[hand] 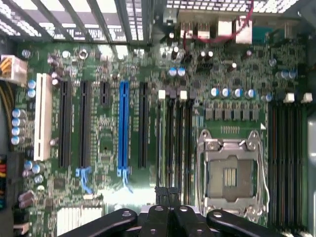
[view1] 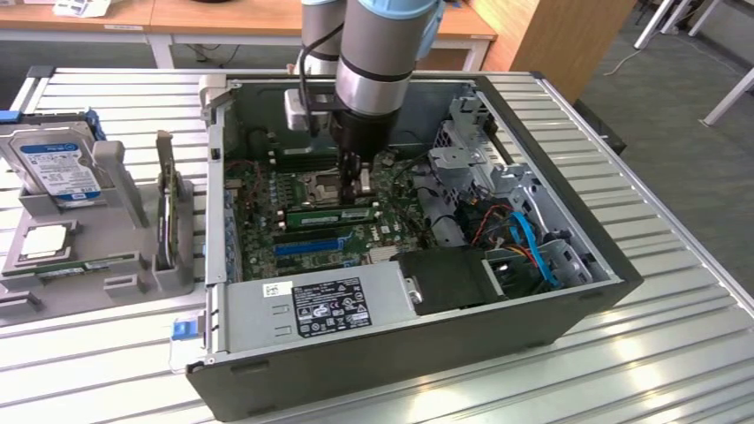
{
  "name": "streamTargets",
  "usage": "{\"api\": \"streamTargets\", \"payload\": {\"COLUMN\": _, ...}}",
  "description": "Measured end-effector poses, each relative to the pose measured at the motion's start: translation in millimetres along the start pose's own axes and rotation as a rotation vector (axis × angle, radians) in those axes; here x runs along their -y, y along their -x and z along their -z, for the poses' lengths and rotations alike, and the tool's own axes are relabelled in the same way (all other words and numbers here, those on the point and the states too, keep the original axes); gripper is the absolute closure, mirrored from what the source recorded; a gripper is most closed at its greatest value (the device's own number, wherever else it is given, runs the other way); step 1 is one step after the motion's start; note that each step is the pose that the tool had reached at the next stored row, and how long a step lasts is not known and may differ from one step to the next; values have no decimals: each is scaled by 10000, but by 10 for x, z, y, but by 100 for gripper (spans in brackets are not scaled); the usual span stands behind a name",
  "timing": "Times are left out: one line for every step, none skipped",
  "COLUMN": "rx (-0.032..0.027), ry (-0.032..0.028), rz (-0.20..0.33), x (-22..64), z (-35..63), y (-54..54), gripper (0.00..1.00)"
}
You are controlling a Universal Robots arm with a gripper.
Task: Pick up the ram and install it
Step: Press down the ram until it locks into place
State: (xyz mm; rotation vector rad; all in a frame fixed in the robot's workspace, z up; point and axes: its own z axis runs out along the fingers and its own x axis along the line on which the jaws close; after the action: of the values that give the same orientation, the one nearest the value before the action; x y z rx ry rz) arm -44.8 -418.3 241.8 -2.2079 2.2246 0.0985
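While the hand [view1: 353,181] hangs closed inside the case [view1: 566,300], we list the ram [view1: 334,215] seated below, drive cage [view1: 471,159] beside, hard drive [view1: 56,168] on the surface [view1: 659,371].

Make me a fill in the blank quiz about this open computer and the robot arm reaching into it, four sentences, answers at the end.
1. The pincer, reaching into the computer case, has its jaws ___.
2. The ram standing on the motherboard is coloured ___.
3. Outside the case, the hard drive sits toward the exterior view's ___ side.
4. The expansion slot flanked by black slots on both sides is coloured ___.

Missing words: shut; green; left; blue.
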Motion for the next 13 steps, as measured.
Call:
{"api": "streamTargets", "payload": {"rx": -1, "ry": 1, "rz": -1, "x": -25, "z": -1, "y": 0, "gripper": 90}}
{"api": "streamTargets", "payload": {"rx": 0, "ry": 1, "rz": -1, "x": -49, "z": -2, "y": 0, "gripper": 90}}
{"api": "streamTargets", "payload": {"rx": -1, "ry": 1, "rz": 0, "x": -76, "z": -4, "y": -1, "gripper": 90}}
{"api": "streamTargets", "payload": {"rx": -1, "ry": 1, "rz": 1, "x": -101, "z": -5, "y": -1, "gripper": 90}}
{"api": "streamTargets", "payload": {"rx": -1, "ry": 1, "rz": 0, "x": -127, "z": -6, "y": -1, "gripper": 90}}
{"api": "streamTargets", "payload": {"rx": 0, "ry": 0, "rz": 0, "x": -153, "z": -8, "y": -1, "gripper": 90}}
{"api": "streamTargets", "payload": {"rx": 0, "ry": 1, "rz": -1, "x": -178, "z": -9, "y": -1, "gripper": 90}}
{"api": "streamTargets", "payload": {"rx": 0, "ry": 0, "rz": 0, "x": -203, "z": -10, "y": -2, "gripper": 90}}
{"api": "streamTargets", "payload": {"rx": 0, "ry": 1, "rz": 0, "x": -227, "z": -12, "y": -2, "gripper": 90}}
{"api": "streamTargets", "payload": {"rx": 0, "ry": 1, "rz": 0, "x": -253, "z": -13, "y": -2, "gripper": 90}}
{"api": "streamTargets", "payload": {"rx": 0, "ry": 0, "rz": 0, "x": -275, "z": -14, "y": -2, "gripper": 90}}
{"api": "streamTargets", "payload": {"rx": -1, "ry": 1, "rz": 0, "x": -297, "z": -15, "y": -3, "gripper": 90}}
{"api": "streamTargets", "payload": {"rx": -1, "ry": 0, "rz": -1, "x": -318, "z": -16, "y": -3, "gripper": 90}}
